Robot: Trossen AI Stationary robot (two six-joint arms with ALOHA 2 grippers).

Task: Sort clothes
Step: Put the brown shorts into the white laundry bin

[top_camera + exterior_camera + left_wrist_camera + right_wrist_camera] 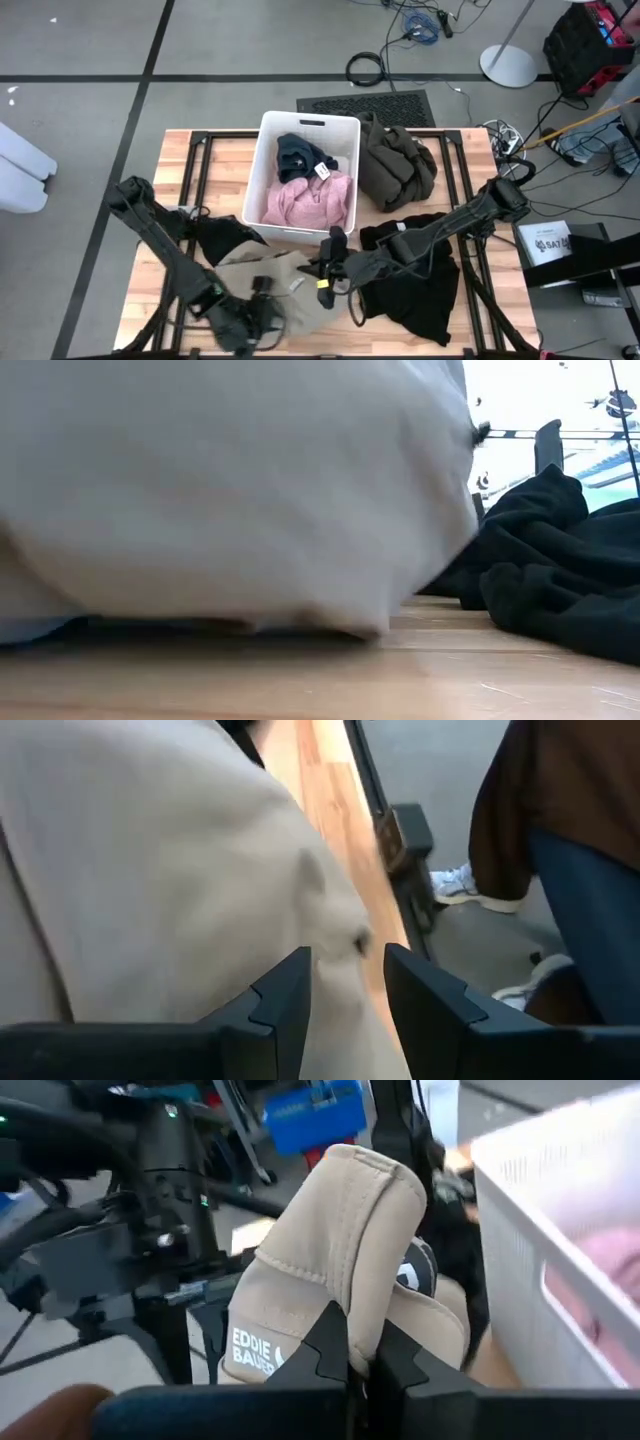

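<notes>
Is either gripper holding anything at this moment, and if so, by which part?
Only the right gripper holds the tan-beige garment. The right gripper is shut on a raised fold near its label; the left gripper is part open and holds nothing, by the table's front.

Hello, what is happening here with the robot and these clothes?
The right arm is handling the tan-beige garment at the table's front. The right end effector is shut on a fold of it, near the label; the left end effector is part open near the same garment. The white bin already holds a pink garment and a dark teal-blue one. An olive-brown garment and black clothes lie on the table.
</notes>
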